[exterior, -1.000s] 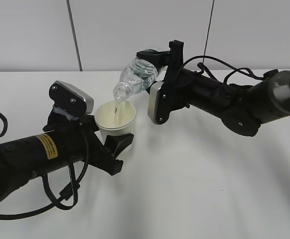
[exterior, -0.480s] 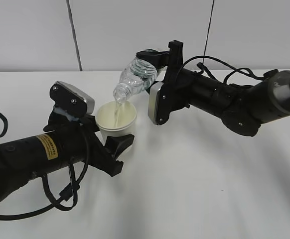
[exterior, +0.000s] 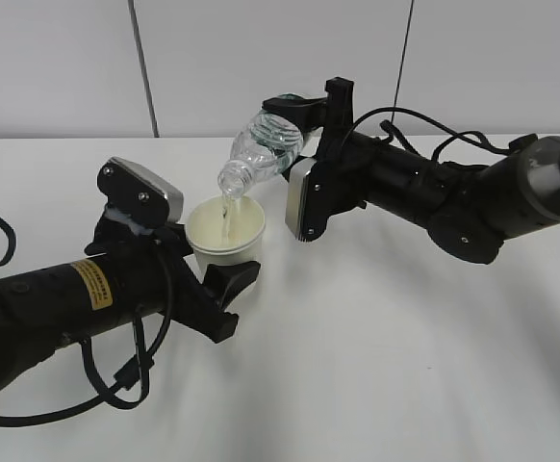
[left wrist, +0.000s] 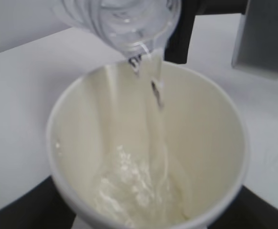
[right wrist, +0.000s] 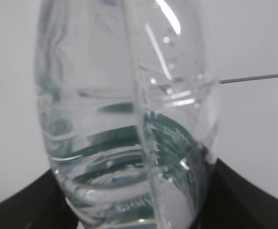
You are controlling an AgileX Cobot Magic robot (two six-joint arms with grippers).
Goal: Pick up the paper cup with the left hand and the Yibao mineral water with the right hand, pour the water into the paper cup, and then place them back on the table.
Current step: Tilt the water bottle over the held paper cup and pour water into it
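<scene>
The right gripper gripped the tilted bottle, water streaming into the cup clamped by the left gripper.

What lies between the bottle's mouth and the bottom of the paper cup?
A thin stream of water, falling from the bottle into the paper cup; the left wrist view shows it best.

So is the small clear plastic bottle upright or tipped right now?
Tipped: the clear plastic bottle slants mouth-down over the cream-white paper cup, water streaming in.
</scene>
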